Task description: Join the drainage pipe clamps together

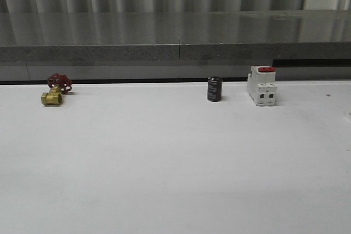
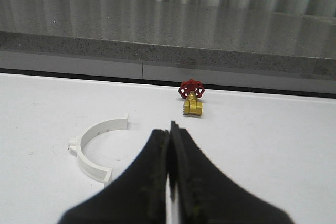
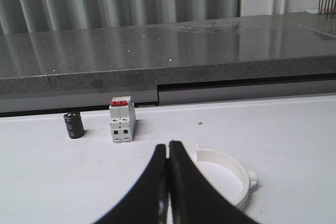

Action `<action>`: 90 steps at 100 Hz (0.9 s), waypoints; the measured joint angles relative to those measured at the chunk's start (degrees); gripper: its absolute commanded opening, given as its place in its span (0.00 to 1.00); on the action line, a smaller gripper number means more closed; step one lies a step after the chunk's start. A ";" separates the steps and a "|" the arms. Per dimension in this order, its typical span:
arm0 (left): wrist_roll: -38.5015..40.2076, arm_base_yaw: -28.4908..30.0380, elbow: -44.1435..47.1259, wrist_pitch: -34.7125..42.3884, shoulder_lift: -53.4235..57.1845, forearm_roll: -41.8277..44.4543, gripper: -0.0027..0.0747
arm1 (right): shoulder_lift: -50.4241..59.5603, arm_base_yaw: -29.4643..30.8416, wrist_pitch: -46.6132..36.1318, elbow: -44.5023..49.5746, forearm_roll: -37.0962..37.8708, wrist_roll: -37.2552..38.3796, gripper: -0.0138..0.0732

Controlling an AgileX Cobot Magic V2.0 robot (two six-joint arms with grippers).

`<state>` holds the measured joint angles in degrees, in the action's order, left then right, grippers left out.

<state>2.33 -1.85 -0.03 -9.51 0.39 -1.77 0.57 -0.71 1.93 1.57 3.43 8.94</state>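
Note:
In the left wrist view one white half-ring drainage pipe clamp (image 2: 87, 153) lies flat on the white table, off to one side of my left gripper (image 2: 169, 129), which is shut with nothing between its black fingers. In the right wrist view the other white clamp half (image 3: 232, 174) lies on the table, partly hidden behind my right gripper (image 3: 168, 146), also shut and empty. Neither gripper touches a clamp.
A brass valve with a red handwheel (image 1: 56, 89) (image 2: 192, 97) sits at the table's back left. A black cylinder (image 1: 214, 89) (image 3: 73, 125) and a white breaker with a red top (image 1: 261, 85) (image 3: 122, 122) stand at the back right. A grey stone ledge (image 1: 175, 36) runs behind.

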 measured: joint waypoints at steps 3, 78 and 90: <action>0.00 0.00 0.00 0.00 0.00 0.00 0.01 | 0.00 0.00 0.00 0.00 0.00 0.00 0.08; 0.00 0.00 -12.42 -6.33 -6.36 -5.25 0.01 | 0.00 0.00 0.00 0.00 0.00 0.00 0.08; 0.00 0.00 -22.01 -16.65 -15.12 -5.36 0.01 | 0.00 0.00 0.00 0.00 0.00 0.00 0.08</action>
<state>2.33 -1.85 -22.05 -26.16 -14.73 -7.12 0.57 -0.71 1.93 1.57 3.43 8.94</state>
